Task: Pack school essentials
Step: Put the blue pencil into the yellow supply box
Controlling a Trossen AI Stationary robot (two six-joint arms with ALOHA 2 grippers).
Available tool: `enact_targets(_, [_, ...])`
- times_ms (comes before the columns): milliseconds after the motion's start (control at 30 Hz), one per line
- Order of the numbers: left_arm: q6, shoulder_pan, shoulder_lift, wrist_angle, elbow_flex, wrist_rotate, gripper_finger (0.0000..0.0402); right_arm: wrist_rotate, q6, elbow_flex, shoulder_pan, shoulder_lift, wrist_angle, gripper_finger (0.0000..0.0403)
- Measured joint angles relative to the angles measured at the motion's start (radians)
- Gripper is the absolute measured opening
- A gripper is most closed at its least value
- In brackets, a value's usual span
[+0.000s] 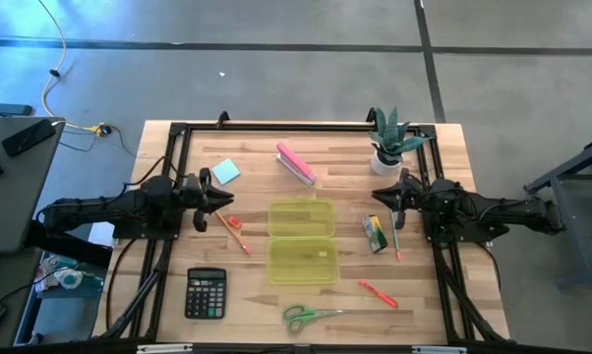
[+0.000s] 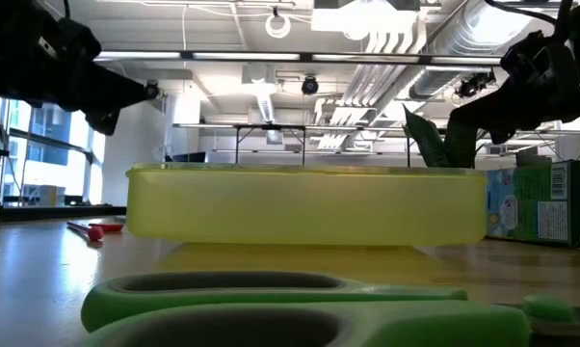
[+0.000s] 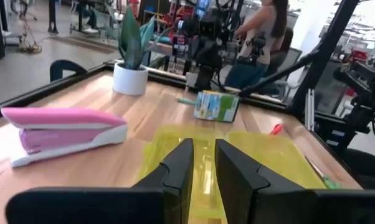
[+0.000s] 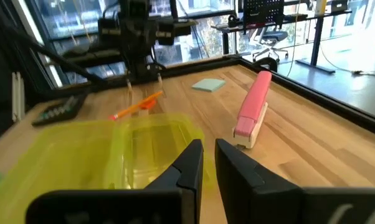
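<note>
Both jaws nearly shut & empty: left gripper (image 1: pixel 220 198) nearer the pencil (image 1: pixel 233 229), just below-fwd of its jaws, long axis diagonal, beside yellow case (image 1: pixel 302 241); right gripper (image 1: pixel 383 195) hovers by crayon box (image 1: pixel 376 233).

The pink stapler (image 1: pixel 297 164) lies on the wooden table (image 1: pixel 453 295), slanted, on the far half of the top. From it, the potted plant (image 1: pixel 388 147) stands well off toward the right far corner, upright in a white pot, its pointed green leaves spreading. In the left wrist view the stapler (image 3: pixel 66 129) shows its white underside, with the plant (image 3: pixel 131 62) beyond it. The black calculator (image 1: pixel 206 293) rests flat near the front edge, well apart from the stapler and toward the left front corner. A person (image 3: pixel 257 37) stands in the room past the table's edge, beyond the plant, seen among dark stands and equipment.
</note>
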Motion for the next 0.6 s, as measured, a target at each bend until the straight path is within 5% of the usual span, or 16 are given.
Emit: enact_targets(600, [0.011,0.0,0.0,0.015,0.0,-0.011,0.0058,0.053,0.151,0.0,-0.004,0.0,0.344,0.0034])
